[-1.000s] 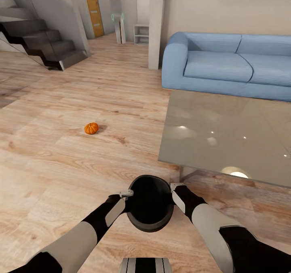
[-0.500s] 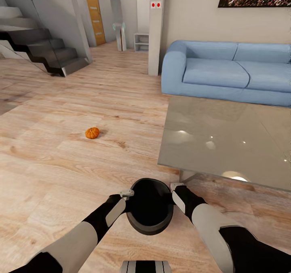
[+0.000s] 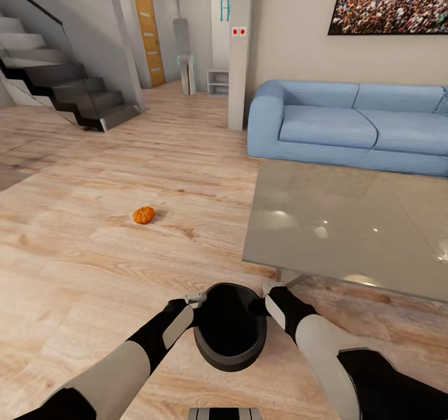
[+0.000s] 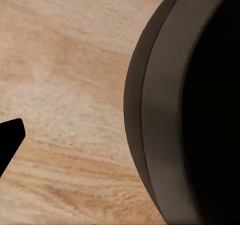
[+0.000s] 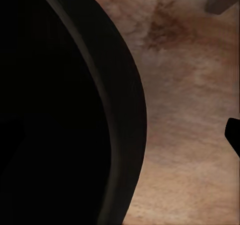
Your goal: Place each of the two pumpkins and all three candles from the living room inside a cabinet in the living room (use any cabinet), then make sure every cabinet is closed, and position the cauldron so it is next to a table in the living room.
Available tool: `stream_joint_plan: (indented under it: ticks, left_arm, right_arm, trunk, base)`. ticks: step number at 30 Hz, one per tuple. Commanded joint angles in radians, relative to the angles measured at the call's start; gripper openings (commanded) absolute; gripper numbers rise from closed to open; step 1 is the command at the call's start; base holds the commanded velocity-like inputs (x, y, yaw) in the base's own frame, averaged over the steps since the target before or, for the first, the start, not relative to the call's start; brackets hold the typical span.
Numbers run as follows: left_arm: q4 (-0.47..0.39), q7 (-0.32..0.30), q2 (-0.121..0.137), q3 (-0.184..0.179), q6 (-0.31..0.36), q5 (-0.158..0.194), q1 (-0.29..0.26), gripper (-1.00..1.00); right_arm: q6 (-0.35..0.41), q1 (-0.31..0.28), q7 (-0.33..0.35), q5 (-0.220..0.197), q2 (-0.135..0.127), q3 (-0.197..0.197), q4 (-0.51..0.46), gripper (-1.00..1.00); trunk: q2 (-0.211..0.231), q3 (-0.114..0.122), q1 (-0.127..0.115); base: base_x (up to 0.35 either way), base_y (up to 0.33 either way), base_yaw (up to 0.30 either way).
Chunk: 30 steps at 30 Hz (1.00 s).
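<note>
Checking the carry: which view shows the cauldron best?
The head view: the whole cauldron shows between both arms, near the table. The left and right wrist views catch just part of its dark rim.

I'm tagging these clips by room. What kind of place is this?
Most likely the living room of a house: a blue sofa against the wall, a low glass-topped table in front of it, a wood floor, and a staircase off to one side.

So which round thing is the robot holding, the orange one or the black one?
The round black cauldron, between both grippers. The small orange pumpkin lies alone on the wooden floor.
</note>
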Motion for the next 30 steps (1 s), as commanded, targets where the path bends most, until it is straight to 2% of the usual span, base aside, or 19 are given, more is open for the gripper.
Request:
stream_joint_plan:
  ticks: [1, 11, 28, 30]
  left_arm:
    - [0.000, 0.000, 0.000, 0.000, 0.000, 0.000, 0.000, 1.00]
    - [-0.001, 0.001, 0.000, 0.001, 0.000, 0.000, 0.000, 1.00]
    - [-0.002, 0.006, 0.000, 0.002, 0.001, 0.001, 0.000, 1.00]
    - [-0.002, 0.008, 0.000, 0.002, 0.001, 0.001, 0.000, 1.00]
  right_arm:
    - [-0.001, 0.001, 0.000, 0.000, 0.000, 0.000, 0.000, 1.00]
    - [-0.004, 0.006, 0.000, 0.001, 0.000, 0.000, -0.001, 1.00]
    - [-0.004, 0.006, 0.000, 0.002, 0.001, 0.001, -0.001, 1.00]
    - [-0.004, 0.006, 0.000, 0.001, 0.001, 0.001, -0.001, 1.00]
  trunk:
    - [0.000, 0.000, 0.000]
    - [0.000, 0.000, 0.000]
    - [0.004, 0.066, -0.008]
    - [0.004, 0.066, -0.008]
  base:
    - [0.000, 0.000, 0.000]
    - [0.000, 0.000, 0.000]
    - [0.000, 0.000, 0.000]
    - [0.000, 0.000, 0.000]
